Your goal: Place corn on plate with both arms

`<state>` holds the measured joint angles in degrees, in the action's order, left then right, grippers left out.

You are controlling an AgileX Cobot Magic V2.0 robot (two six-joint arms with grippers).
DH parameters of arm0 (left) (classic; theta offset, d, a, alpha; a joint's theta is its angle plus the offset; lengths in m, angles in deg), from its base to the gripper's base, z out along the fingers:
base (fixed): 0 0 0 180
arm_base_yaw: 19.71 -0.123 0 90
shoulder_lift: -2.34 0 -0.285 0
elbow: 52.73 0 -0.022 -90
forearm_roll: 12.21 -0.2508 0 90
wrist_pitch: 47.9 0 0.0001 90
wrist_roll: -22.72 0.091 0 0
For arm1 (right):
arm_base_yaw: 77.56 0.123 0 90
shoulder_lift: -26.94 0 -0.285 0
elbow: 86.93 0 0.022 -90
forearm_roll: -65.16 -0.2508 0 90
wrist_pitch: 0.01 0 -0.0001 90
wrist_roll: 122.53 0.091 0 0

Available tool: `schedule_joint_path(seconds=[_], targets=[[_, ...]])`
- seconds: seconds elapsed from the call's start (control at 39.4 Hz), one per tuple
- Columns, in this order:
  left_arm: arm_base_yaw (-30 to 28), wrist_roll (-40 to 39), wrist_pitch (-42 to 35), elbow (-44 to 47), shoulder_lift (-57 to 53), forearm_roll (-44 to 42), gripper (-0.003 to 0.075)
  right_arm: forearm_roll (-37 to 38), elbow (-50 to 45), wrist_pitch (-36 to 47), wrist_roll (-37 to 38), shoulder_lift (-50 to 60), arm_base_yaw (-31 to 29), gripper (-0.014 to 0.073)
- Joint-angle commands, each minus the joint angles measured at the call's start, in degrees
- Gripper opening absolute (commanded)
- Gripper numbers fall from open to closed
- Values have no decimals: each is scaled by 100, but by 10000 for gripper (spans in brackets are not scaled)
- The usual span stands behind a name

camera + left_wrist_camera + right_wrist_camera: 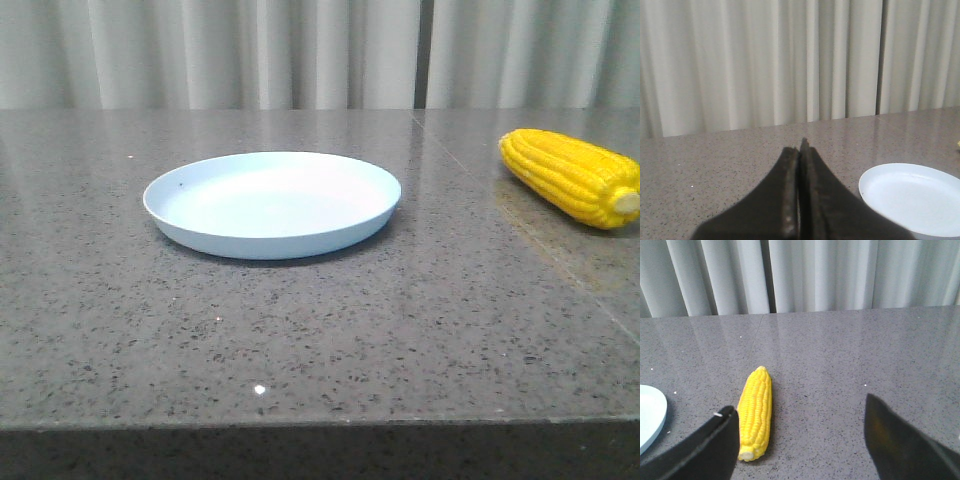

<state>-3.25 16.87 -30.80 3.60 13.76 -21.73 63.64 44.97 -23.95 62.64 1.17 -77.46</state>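
The pale blue plate lies on the grey speckled table, left of centre in the front view; it also shows in the left wrist view and its edge in the right wrist view. The yellow corn lies on the table at the far right, stub end toward the front. In the right wrist view the corn lies just beside one finger of my open, empty right gripper. My left gripper is shut and empty, well above the table. Neither gripper shows in the front view.
Pale pleated curtains hang behind the table's far edge. The table's front edge runs across the bottom of the front view. A seam runs through the tabletop between the plate and the corn.
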Motion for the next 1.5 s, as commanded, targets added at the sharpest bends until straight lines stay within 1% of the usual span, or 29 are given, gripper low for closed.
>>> schedule_joint_path(seconds=[0.0, 0.79, 0.91, 1.02, 1.22, 1.35, 1.47], targets=[[-6, -7, -496, -142, 69, -10, -20, -2, 205, 437, -42, -85, -29, 548], [-6, -7, -496, -142, 69, -10, -20, -2, 205, 499, -42, -85, -29, 548], [-6, -7, -496, -142, 69, -10, -20, -146, 205, 602, -42, -163, -29, 548], [-6, -7, -496, -142, 69, -10, -20, -157, 363, 614, -42, -627, -29, 548], [-6, -7, -496, -142, 69, -10, -20, -158, 1123, 277, -42, -2308, 12, 548], [-6, -7, -496, -142, 69, -10, -20, -217, 1642, -29, -42, -3266, 255, 548], [-6, -7, -496, -142, 69, -10, -20, -222, 2273, -506, -42, -4213, 650, 548]])
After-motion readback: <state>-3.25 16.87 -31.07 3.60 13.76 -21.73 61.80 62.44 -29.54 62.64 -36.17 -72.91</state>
